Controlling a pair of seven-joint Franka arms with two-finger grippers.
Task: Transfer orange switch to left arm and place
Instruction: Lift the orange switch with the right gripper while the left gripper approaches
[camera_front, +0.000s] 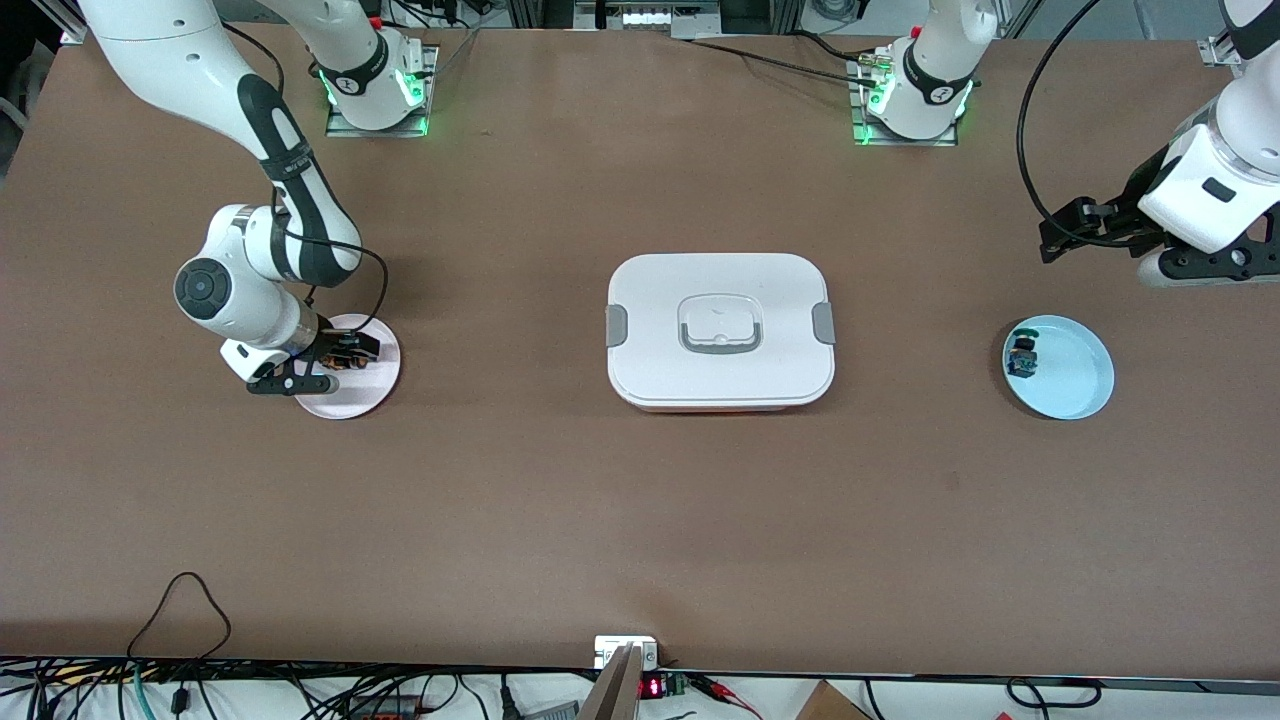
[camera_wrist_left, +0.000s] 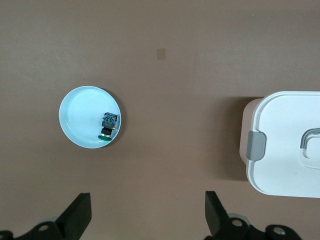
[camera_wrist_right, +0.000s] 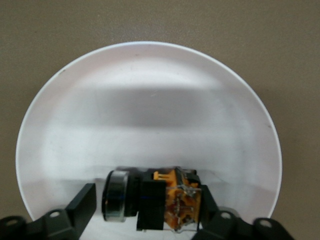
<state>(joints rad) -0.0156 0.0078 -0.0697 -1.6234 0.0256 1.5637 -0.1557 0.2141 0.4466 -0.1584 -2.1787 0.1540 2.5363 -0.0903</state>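
The right gripper (camera_front: 340, 358) is down over the pink plate (camera_front: 375, 395) with its fingers apart around the orange switch (camera_wrist_right: 152, 202), so the pick-up is in hand and closing comes next, while the left gripper (camera_front: 1050, 238) waits open beside the blue plate (camera_front: 1085, 385), well apart from the box (camera_front: 720, 330).

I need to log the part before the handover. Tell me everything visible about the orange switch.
The orange switch is a small cylinder lying on its side on a pale plate toward the right arm's end of the table. It has a black body, a silvery ring at one end and an orange-gold block with metal contacts at the other. The right end effector has its fingers open on either side of it; contact cannot be told.
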